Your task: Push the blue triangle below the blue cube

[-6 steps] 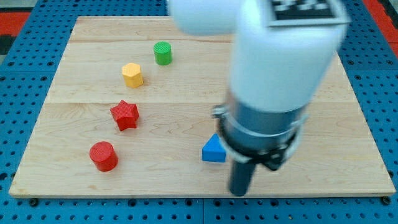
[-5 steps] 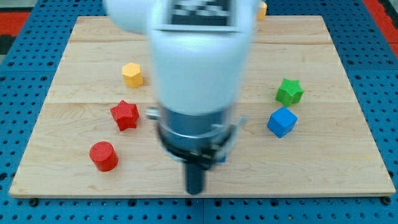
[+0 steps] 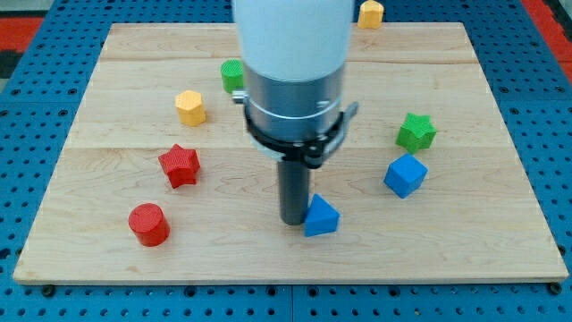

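One blue triangle (image 3: pixel 321 216) touches my tip (image 3: pixel 294 221); no claw in view.

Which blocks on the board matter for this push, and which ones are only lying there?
For the job: blue triangle, blue cube, my tip just left of the triangle.

Lying about: green star, green cylinder, yellow hexagon, red star, red cylinder, orange block.

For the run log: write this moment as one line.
my tip: touching blue triangle, on its left | blue cube: up-right of triangle | goal: not yet met
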`<state>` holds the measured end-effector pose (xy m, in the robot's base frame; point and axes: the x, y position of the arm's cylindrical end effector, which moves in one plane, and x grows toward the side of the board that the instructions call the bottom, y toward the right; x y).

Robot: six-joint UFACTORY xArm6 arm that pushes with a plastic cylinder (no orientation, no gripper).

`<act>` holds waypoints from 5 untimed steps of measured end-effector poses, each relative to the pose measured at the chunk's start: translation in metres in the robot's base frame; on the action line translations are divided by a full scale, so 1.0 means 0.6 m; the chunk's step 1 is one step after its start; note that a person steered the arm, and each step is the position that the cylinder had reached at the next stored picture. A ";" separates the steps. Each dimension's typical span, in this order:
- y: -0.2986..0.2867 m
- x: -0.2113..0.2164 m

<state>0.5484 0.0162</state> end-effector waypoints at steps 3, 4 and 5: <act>0.151 -0.005; 0.092 -0.012; 0.017 -0.072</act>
